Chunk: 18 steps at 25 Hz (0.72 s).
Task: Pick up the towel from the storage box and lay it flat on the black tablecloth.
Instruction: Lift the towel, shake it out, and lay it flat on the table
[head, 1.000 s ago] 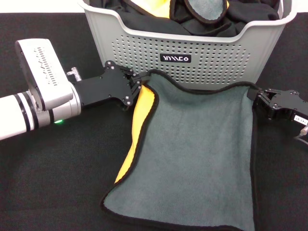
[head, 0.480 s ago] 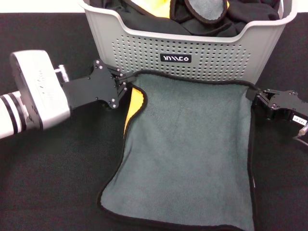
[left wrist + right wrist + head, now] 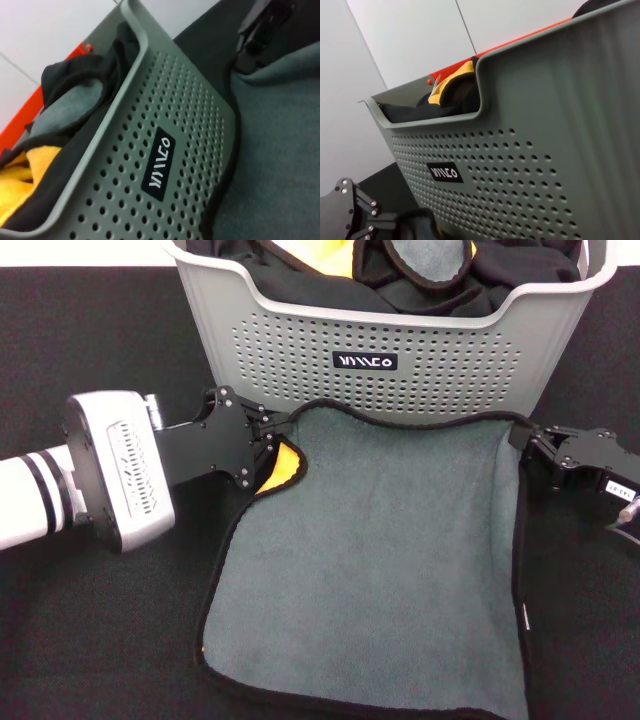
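Note:
The towel (image 3: 370, 560) lies grey side up on the black tablecloth (image 3: 100, 640), in front of the storage box (image 3: 300, 350). A small yellow fold (image 3: 285, 465) shows at its far left corner. My left gripper (image 3: 276, 433) is shut on that far left corner. My right gripper (image 3: 527, 440) is shut on the far right corner. Both are low, close to the box's front wall. The left wrist view shows the box wall (image 3: 150, 150), the grey towel (image 3: 280, 150) and the right gripper (image 3: 255, 35) farther off. The right wrist view shows the box (image 3: 545, 150) and the left gripper (image 3: 350, 205).
The box holds black cloths (image 3: 300, 280) and another grey and yellow cloth (image 3: 430, 260). The tablecloth stretches left and right of the towel. The towel's near edge reaches the bottom of the head view.
My left gripper pulled its corner left, then lowered toward the cloth. The towel spread wider, and the long yellow fold on its left side shrank to a small patch. The right gripper barely moved.

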{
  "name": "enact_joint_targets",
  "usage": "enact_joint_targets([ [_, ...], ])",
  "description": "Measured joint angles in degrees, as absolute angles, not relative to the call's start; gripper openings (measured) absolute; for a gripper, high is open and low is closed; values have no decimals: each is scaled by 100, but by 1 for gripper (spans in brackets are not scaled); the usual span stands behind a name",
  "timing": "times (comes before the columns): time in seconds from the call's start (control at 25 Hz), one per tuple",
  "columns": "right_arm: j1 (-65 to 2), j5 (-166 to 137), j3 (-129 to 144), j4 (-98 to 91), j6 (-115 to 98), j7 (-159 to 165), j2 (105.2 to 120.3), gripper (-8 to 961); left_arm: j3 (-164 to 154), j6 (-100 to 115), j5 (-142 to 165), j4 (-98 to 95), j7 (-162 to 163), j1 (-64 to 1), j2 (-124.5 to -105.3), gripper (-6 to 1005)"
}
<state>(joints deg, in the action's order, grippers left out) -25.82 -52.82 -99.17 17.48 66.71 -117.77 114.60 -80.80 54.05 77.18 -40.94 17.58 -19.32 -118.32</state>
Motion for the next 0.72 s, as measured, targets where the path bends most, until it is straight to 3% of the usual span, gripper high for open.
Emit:
enact_joint_targets([
  [0.12,-2573,-5282,-9918,1741,6670,-11780,11465,44,-7864,5390,7701,-4104,1420,-1880,-11963,19],
  [0.44,-2523,-5277,-9915,1763,6687,-11776,11497,72,-7803,5388,6691,-3813,393,-1736,-12040,20],
  [0.68,-2417,-5242,-9941,1767,6733,-11799,11513,94,-7833,5474,5669,-3170,-265,-1765,-12041,236],
  [0.72,-2359,-5241,-9941,1777,6816,-11806,11514,174,-7832,5482,5632,-3133,-220,-1761,-12041,257],
])
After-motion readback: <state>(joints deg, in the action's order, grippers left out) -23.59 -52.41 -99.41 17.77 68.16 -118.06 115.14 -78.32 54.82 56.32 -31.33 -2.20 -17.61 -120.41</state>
